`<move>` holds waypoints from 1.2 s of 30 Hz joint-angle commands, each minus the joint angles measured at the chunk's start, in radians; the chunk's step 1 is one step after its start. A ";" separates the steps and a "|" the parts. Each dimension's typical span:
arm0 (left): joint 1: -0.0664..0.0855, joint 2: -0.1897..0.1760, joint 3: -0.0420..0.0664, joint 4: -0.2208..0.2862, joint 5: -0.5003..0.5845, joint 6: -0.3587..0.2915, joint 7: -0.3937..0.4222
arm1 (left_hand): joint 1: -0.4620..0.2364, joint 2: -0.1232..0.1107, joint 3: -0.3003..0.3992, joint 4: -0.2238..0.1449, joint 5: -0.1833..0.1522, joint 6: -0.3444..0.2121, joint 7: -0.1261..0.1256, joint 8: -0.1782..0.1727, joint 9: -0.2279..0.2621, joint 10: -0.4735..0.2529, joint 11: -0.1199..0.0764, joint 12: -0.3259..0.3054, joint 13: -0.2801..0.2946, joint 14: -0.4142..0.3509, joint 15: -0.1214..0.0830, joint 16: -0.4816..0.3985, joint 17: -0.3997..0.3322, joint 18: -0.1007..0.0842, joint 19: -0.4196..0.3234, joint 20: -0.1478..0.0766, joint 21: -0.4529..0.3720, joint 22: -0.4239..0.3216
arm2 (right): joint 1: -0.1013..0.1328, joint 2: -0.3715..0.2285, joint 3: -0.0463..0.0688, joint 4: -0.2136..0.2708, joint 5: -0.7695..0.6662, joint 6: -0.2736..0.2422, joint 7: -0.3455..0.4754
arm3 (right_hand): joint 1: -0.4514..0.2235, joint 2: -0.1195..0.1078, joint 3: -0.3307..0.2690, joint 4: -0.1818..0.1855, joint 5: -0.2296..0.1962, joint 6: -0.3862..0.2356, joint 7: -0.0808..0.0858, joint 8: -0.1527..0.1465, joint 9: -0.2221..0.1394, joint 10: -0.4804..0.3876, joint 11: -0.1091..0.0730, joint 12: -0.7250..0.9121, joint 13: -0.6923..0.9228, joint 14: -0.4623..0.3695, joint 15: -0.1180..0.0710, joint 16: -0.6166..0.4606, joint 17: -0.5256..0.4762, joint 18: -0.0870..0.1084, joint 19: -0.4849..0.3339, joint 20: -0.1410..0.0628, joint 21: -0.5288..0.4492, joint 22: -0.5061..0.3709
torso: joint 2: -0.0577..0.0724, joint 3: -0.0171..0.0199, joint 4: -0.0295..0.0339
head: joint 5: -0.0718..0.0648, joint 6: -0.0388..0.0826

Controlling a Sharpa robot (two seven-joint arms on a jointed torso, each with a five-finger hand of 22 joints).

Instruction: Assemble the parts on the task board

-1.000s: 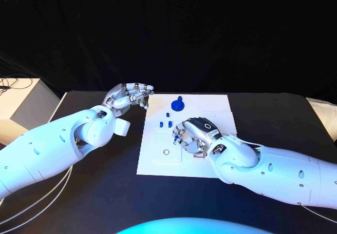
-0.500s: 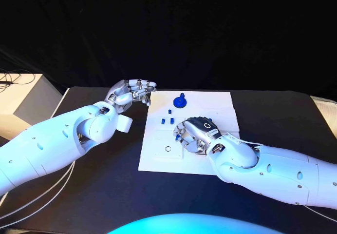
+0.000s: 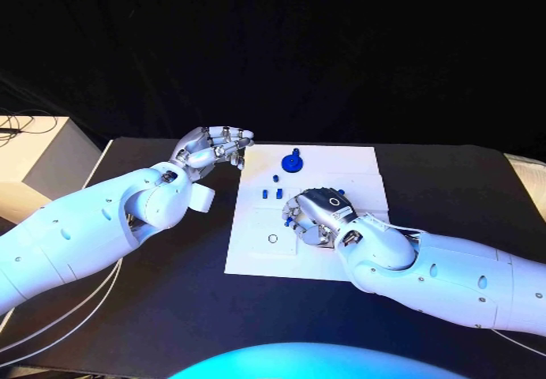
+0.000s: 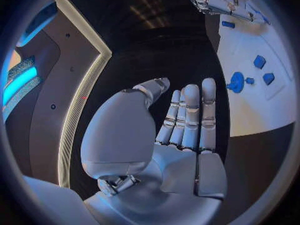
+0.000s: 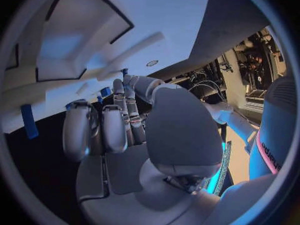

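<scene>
Centrally, the task board (image 3: 353,166) lies flat on the black table (image 3: 455,181) as a white rectangular plate, its surface marked with thin dark outlines of recesses and one small dark ring (image 3: 273,238) near its near-left part; on the board's far half sits a round blue part (image 3: 291,163) with a short stub on its far side; nearer than that, toward the board's left half, a small blue part (image 3: 274,181) and then a pair of small blue pieces (image 3: 272,193) side by side; the left wrist view shows the same round blue part (image 4: 236,82) with blocky blue pieces (image 4: 259,61) beside it on the white plate; the right hand (image 3: 319,215) rests over the board's middle, palm down, fingers curled toward the surface, a blue sliver just showing at its left edge; whether it grips anything, I cannot tell; the right wrist view shows those fingers (image 5: 114,127) bent close under the white board, blue bits beside them; the left hand (image 3: 211,149) is off the board, just beyond its far-left corner, above the table; its fingers (image 4: 190,116) lie straight and close together with nothing in them.
</scene>
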 commanded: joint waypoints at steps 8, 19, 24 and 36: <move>-0.001 0.001 0.001 0.003 -0.003 0.003 0.006 | 0.007 -0.004 -0.003 -0.004 0.007 -0.008 0.001 -0.004 -0.001 -0.001 0.008 -0.007 -0.001 0.001 0.003 0.005 0.000 0.014 0.006 0.002 -0.003 -0.001 | -0.001 0.005 -0.001 -0.004 -0.024 0.046 -0.011 | -0.003 0.013 0.008 -0.001 0.004 0.001 0.005 0.006 0.003 0.008 -0.002 0.005 0.002 0.041 -0.007 0.001 -0.001 -0.012 0.015 -0.002 -0.002 0.003 | 0.000 0.0011 -0.0019 | 0.004 -0.005; -0.001 0.000 0.001 0.004 -0.003 0.004 0.005 | 0.007 -0.004 -0.003 -0.004 0.007 -0.008 0.001 -0.004 -0.001 -0.001 0.008 -0.007 -0.001 0.001 0.003 0.005 0.000 0.014 0.006 0.002 -0.003 -0.001 | -0.003 0.021 -0.005 -0.022 -0.027 0.061 -0.008 | -0.004 0.013 0.009 -0.002 0.002 0.000 0.005 0.006 0.003 0.008 -0.002 0.005 0.001 0.040 -0.007 0.001 -0.002 -0.011 0.014 -0.001 -0.004 0.001 | 0.001 0.0007 0.0011 | 0.006 -0.007; -0.001 -0.001 0.001 0.005 -0.003 0.004 0.005 | 0.007 -0.004 -0.003 -0.004 0.007 -0.008 0.001 -0.004 -0.001 -0.001 0.008 -0.007 -0.001 0.001 0.003 0.005 0.000 0.014 0.006 0.002 -0.003 -0.001 | -0.005 0.024 -0.007 -0.026 -0.027 0.073 -0.002 | -0.009 0.011 0.008 -0.002 -0.002 -0.002 0.006 0.007 0.005 0.005 -0.001 0.004 0.001 0.039 -0.006 0.000 -0.006 -0.010 0.011 -0.001 -0.008 -0.003 | 0.001 0.0009 -0.0010 | 0.009 -0.010; -0.001 -0.002 0.001 0.004 -0.004 0.003 0.002 | 0.008 -0.003 -0.004 -0.004 0.007 -0.010 0.001 -0.005 -0.002 -0.001 0.008 -0.008 -0.002 0.001 0.003 0.006 0.000 0.014 0.007 0.002 -0.004 -0.002 | -0.007 0.022 -0.009 -0.024 -0.009 0.060 0.030 | -0.084 -0.058 -0.048 0.022 0.016 -0.060 0.025 -0.021 0.003 -0.058 0.020 0.002 -0.008 0.025 0.012 -0.018 -0.050 -0.001 -0.011 0.016 -0.050 -0.040 | -0.001 0.0010 -0.0018 | 0.010 -0.010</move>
